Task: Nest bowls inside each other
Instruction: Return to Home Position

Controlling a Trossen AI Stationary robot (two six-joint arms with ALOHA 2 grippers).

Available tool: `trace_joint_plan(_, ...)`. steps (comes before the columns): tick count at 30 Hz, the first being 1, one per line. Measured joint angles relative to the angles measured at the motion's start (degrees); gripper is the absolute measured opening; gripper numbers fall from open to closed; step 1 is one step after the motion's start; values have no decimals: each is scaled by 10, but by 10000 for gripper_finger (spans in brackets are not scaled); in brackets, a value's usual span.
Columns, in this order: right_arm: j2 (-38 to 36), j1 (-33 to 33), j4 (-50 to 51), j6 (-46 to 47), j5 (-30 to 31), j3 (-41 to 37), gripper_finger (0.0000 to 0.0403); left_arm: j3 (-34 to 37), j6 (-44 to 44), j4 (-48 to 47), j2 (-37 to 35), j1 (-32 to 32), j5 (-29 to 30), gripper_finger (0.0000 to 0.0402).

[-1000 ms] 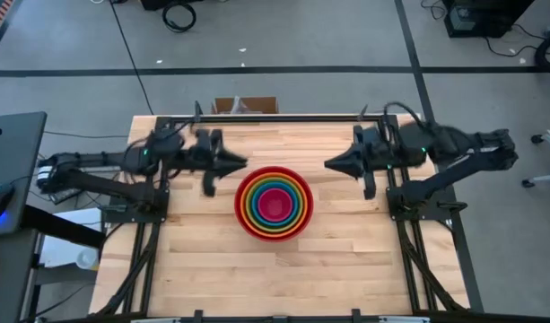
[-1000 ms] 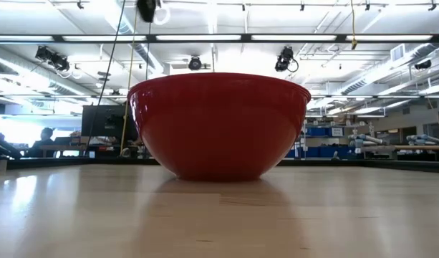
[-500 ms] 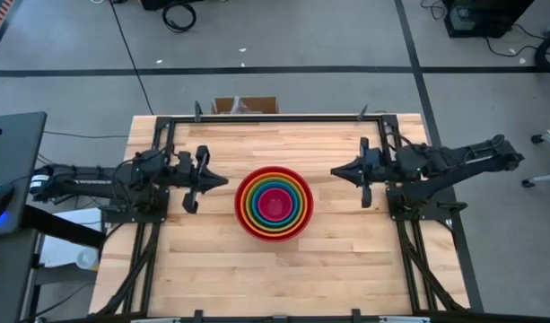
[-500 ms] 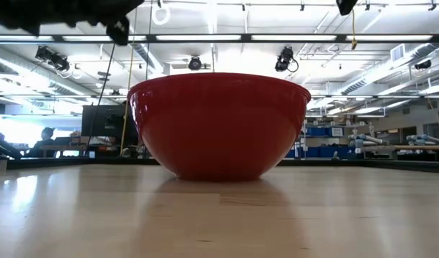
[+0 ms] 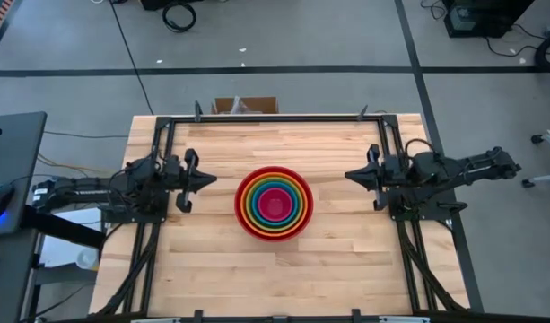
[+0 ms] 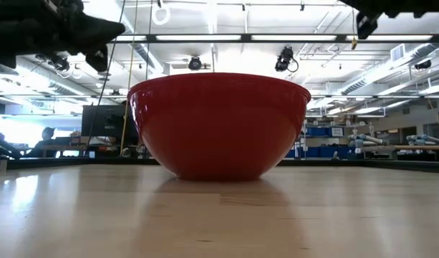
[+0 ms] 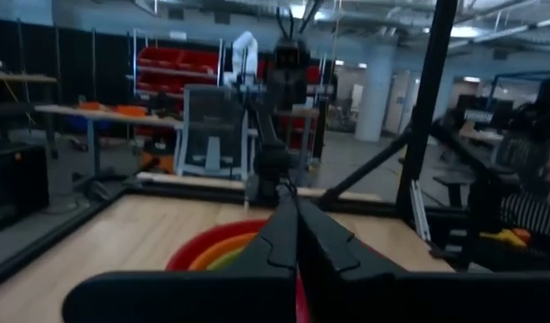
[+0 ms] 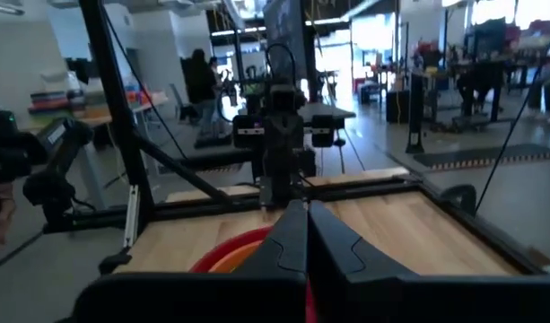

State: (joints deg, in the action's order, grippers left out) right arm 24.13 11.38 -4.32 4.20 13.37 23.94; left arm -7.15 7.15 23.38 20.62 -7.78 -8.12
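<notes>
The bowls [image 5: 274, 203] stand nested at the table's middle: red outermost, then orange, yellow, green, blue and magenta-pink innermost. The red bowl [image 6: 219, 125] rests by its base on the wood. My left gripper [image 5: 208, 178] hovers shut to the left of the stack, pointing at it, clear of the rim. My right gripper [image 5: 351, 174] hovers shut to the right, also pointing at the stack. The wrist views show each gripper's shut fingers [image 7: 295, 235] [image 8: 306, 235] with the bowls' rims [image 7: 212, 251] [image 8: 234, 251] beyond them.
A black metal frame [image 5: 275, 117] runs along the table's far edge and down both sides. Bare wood [image 5: 275, 274] lies on the near side of the bowls. A cardboard box [image 5: 245, 105] sits behind the far edge. People show in the room beyond.
Both grippers have drawn back from the bowls toward their own table edges, left to the left and right to the right, and have sunk lower. The left gripper's fingers have shut. The nested bowls have stayed still.
</notes>
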Motion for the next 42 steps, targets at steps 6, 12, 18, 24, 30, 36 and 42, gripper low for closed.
trace_joint_plan(6, -114, 1, -5, 13, 13, -60, 4, 1, -6, -53, -51, -1, 0, 6)
trace_joint_plan(12, -155, 1, -11, 46, 7, -106, 3, 1, -8, -128, -88, -1, 0, 6)
trace_joint_plan(18, -154, 0, -87, 64, 10, -172, 3, 1, -27, -171, -92, -1, 1, 6)
trace_joint_plan(24, -152, 0, -112, 60, 27, -202, 3, 1, -35, -177, -92, -1, 1, 6)
trace_joint_plan(30, -152, -7, -102, 41, 40, -206, 5, 1, -46, -189, -90, -3, 15, 6)
trace_joint_plan(36, -149, -32, -63, 36, 49, -206, 5, 1, -51, -189, -90, -30, 34, 6)
trace_joint_plan(42, -145, -54, -86, 40, 32, -207, 6, 1, -51, -185, -90, -29, 13, 6)
